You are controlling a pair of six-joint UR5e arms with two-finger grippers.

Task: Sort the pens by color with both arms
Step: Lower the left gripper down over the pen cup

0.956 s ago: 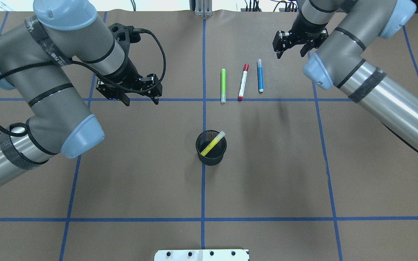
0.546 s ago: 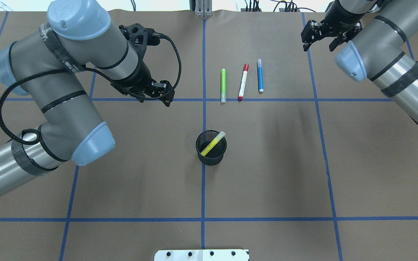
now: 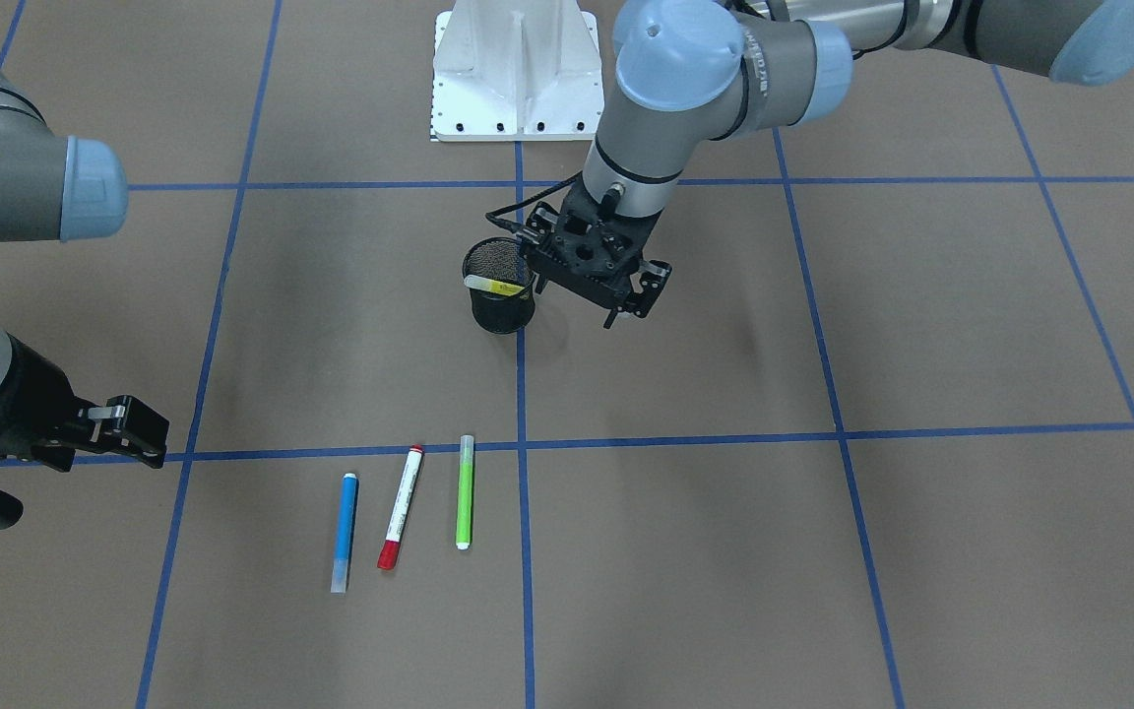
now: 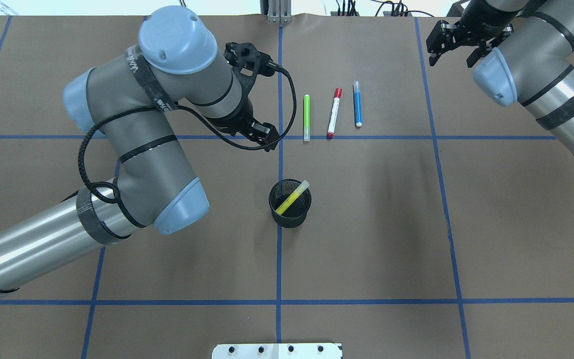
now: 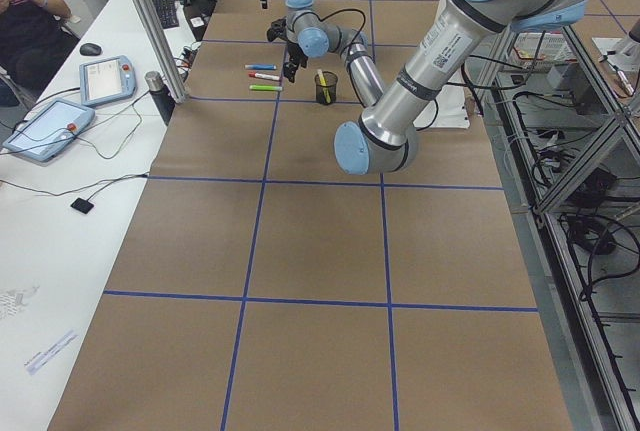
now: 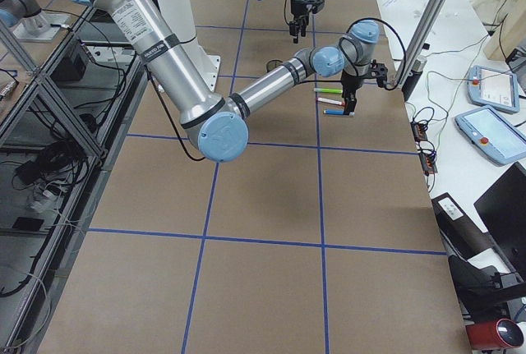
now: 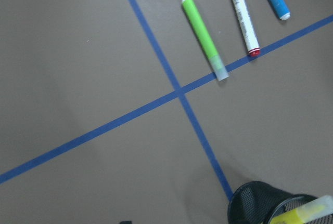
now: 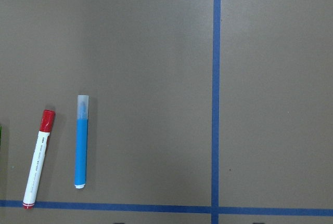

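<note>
L gripper (image 3: 575,303) hovers above the table (image 4: 366,224), jaws apart, nothing held. In the overhead view it's over the blue tape lines (image 4: 366,137) by the centre crossing, just beside the green pen (image 4: 306,115) and on the far side of the black mesh cup (image 4: 291,219). Not touching either.

R gripper (image 4: 451,61) is at the far right part of the table, jaws wide apart, empty. It's well apart from all the pens, off to the right of the blue pen (image 4: 357,104).

3 pens lie flat on the table, side by side, roughly parallel, not touching. Order from the centre line out: green pen, white pen w/ red cap (image 4: 334,113), blue pen. The near ends of the green and the white one lie on the cross tape line. The blue pen stops short of it.

Yellow pen (image 4: 292,198) stands tilted inside the mesh cup, its pale end sticking out over the rim. The cup sits on the centre tape line, nearer the robot than the 3 pens.
</note>
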